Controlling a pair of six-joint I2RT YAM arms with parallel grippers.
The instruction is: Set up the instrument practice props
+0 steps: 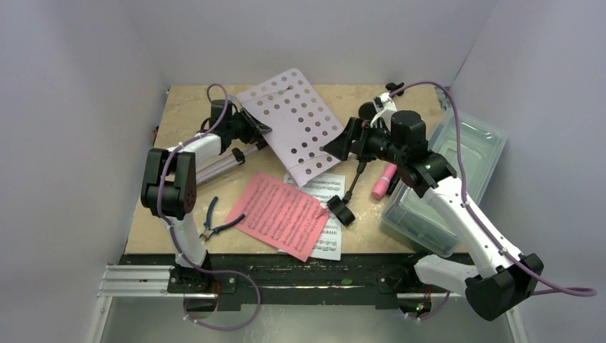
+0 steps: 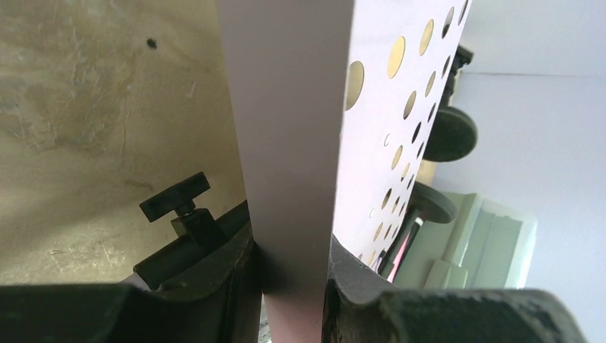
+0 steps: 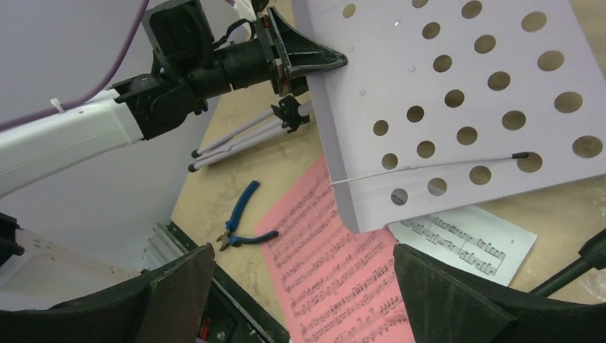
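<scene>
Pale lavender-grey walls [image 1: 71, 107] on three sides; scuffed tan table [image 1: 187, 107]; metal rail [image 1: 136, 280] at near edge; even light

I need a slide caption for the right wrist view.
Left gripper clamps the lavender perforated music desk by its edge; pink sheet-music page and blue-handled pliers lie on the table.

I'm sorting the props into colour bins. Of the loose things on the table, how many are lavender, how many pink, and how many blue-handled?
Lavender: 2, the perforated lavender music desk and the folded tripod stand
Pink: 2, the pink sheet-music page and the pink microphone
Blue-handled: 1, the blue-handled pliers
Total: 5
</scene>
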